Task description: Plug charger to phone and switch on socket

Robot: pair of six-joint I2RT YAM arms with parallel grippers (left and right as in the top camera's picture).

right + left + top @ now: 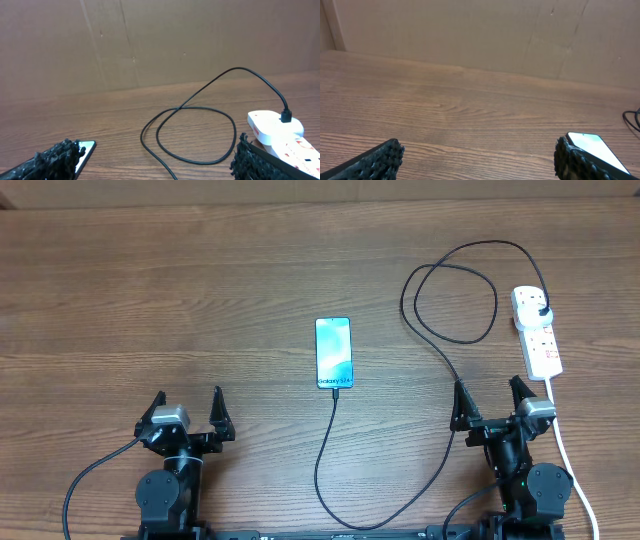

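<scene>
The phone (333,353) lies flat mid-table with its blue screen lit; it also shows at the edge of the left wrist view (596,144) and the right wrist view (86,150). The charger cable (322,455) runs from the phone's near edge, along the table front, then up into a loop (200,135). Its black plug (541,310) sits in a white charger on the far end of the white socket strip (540,345). I cannot tell whether the tip is seated in the phone. My left gripper (188,394) and right gripper (488,383) both stand open and empty near the table's front.
The strip's white cord (570,460) trails toward the front right, beside my right arm. A red switch (256,132) shows on the strip's side. A brown cardboard wall (470,35) backs the wooden table (150,290).
</scene>
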